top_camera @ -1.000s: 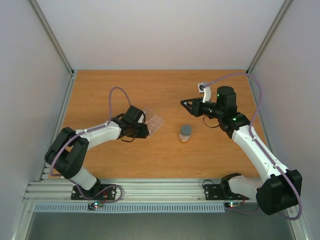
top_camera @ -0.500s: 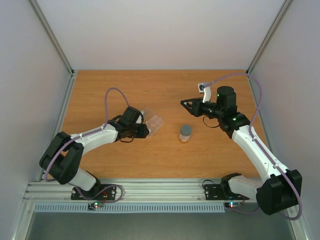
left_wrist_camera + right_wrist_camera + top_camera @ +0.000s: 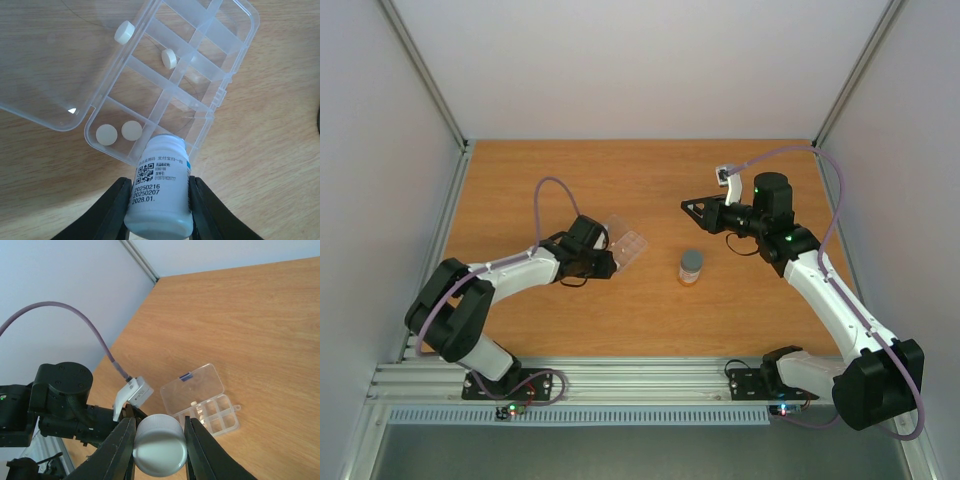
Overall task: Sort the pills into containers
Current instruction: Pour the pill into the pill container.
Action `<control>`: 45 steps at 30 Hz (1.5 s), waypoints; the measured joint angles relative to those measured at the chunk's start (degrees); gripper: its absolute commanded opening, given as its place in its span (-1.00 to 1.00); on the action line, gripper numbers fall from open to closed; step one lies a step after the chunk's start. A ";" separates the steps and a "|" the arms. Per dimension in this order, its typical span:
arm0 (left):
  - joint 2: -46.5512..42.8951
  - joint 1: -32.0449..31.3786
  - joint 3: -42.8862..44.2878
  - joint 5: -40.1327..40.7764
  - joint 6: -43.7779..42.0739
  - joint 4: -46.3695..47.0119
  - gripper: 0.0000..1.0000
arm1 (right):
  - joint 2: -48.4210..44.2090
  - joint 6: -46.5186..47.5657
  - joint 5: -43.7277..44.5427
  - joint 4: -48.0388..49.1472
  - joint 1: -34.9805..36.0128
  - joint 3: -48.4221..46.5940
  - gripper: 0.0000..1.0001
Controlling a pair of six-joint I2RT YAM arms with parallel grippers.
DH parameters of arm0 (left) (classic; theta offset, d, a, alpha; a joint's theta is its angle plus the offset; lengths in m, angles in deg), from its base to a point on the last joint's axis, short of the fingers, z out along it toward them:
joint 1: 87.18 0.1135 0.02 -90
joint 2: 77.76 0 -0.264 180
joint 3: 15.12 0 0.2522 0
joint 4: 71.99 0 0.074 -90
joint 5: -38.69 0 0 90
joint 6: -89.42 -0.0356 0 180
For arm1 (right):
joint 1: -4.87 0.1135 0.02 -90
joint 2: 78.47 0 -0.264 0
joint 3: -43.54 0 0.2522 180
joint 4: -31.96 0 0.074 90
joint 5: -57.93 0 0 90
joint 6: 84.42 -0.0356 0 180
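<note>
The left arm's elbow is swinging slightly back rightward in the top view, while the left gripper [image 3: 160, 184] is clamping a small white labelled plastic bottle [image 3: 161, 205] at bottom centre. Round white pills [image 3: 106, 134] are lying in the clear plastic compartment box [image 3: 220, 95], just up-left of its fingertips. The right gripper [image 3: 160, 421] is pinching a white round cap [image 3: 160, 447].

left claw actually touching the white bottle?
Touching. Left wrist view: the left claw has both fingers flush against opposite sides of the white bottle, with no gap showing.

Grey-capped bottle [image 3: 691, 266] upright mid wooden table [image 3: 620, 180]; white labelled bottle [image 3: 160, 195]; white cap [image 3: 159, 444]
</note>
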 measured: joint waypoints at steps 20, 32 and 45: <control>-8.33 0.00 -5.90 -1.51 1.88 5.81 -1.00 | 0.00 0.00 0.02 -0.04 0.00 0.00 -0.60; -15.37 0.04 -8.90 -6.99 4.46 13.03 -0.99 | -0.24 -0.04 -1.31 -0.07 0.00 0.00 -0.60; -24.65 0.94 -10.23 -19.56 9.09 23.43 -1.00 | -4.48 -0.37 -7.10 -1.03 0.00 -3.54 -0.59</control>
